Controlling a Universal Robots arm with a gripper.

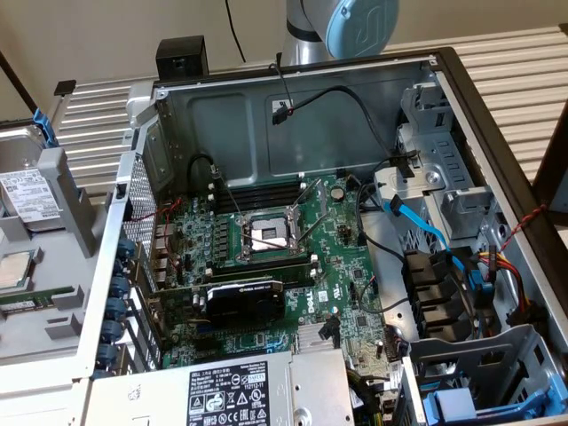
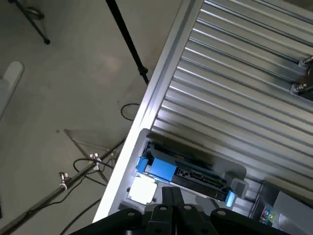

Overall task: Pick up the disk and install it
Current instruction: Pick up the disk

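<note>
The disk (image 1: 25, 191) is seen at the exterior view's left edge, outside the open computer case (image 1: 293, 115), with its white label turned towards the camera and a blue rail (image 1: 42, 124) at its far side. It is lodged in a grey holder (image 1: 67, 191) set on the ribbed metal desk (image 1: 98, 124). In the wrist view the disk (image 2: 190, 176) is seen edge-on, with blue plastic at both ends, seated in its holder close to the rim of the desk (image 2: 234, 98). The hand (image 2: 171, 190) is seen clear of the disk, not touching it; its two black fingers (image 2: 167, 196) are pressed together and nothing is gripped between them. Past the desk's rim the floor (image 2: 58, 98) is seen, with cables and stand legs on it. Inside the case a motherboard (image 1: 342, 266) is exposed, and a labelled power supply (image 1: 231, 395) is placed at the near side. The arm (image 1: 346, 27) is seen above the case's rear wall.
</note>
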